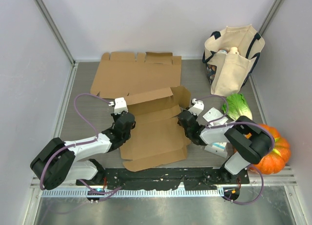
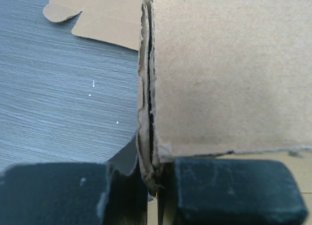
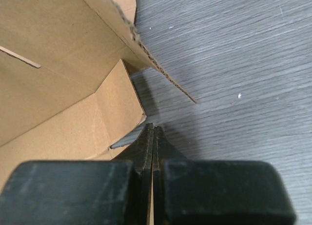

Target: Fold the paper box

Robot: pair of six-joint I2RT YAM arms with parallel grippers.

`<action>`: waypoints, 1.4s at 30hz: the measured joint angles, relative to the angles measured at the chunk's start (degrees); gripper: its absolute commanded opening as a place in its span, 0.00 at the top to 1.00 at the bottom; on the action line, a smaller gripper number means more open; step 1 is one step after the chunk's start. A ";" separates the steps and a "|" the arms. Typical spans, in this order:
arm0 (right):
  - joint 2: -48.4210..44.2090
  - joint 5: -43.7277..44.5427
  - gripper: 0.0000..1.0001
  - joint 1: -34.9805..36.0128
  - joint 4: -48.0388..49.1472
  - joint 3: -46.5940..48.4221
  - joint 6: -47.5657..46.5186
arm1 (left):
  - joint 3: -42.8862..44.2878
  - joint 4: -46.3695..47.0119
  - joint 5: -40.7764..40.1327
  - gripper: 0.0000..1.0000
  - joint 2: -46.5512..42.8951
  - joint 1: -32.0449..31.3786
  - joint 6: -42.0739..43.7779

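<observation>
The left gripper (image 2: pixel 153 186) pinches the nine o'clock wall of the brown cardboard box (image 1: pixel 151 134); the right gripper (image 3: pixel 153 159), fully closed, is just beside its three o'clock flap, which uneven pulling could tear

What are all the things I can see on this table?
paper box: one, brown, middle of the table, partly folded
flat cardboard sheet: one, brown, lying behind the paper box
tote bag: one, cream with dark handles, back right corner
bottle: one showing, whitish, poking out of the tote bag
leafy vegetable: one, green, right side, in front of the tote bag
pumpkin: one, orange, near right edge
table: one, grey
left arm: one, white and black, near left
right arm: one, white and black, near right
left end effector: one, black, shut on the box's left edge
right end effector: one, black, shut beside a flap at the box's right side
</observation>
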 measured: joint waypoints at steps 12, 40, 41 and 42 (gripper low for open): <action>6.38 1.09 0.95 0.07 9.94 0.81 -4.92 | 0.00 0.00 0.31 1.00 0.00 0.00 -0.13; 7.89 -9.46 0.80 1.97 11.41 2.75 -4.92 | 0.00 0.00 0.35 1.00 0.00 0.42 -0.15; 5.77 -10.23 0.80 1.75 8.07 3.04 -5.16 | 0.00 0.00 0.46 1.00 0.00 0.42 -0.15; 3.23 -11.23 0.79 1.55 4.22 3.43 -5.53 | 0.00 0.00 0.57 1.00 0.00 0.42 -0.15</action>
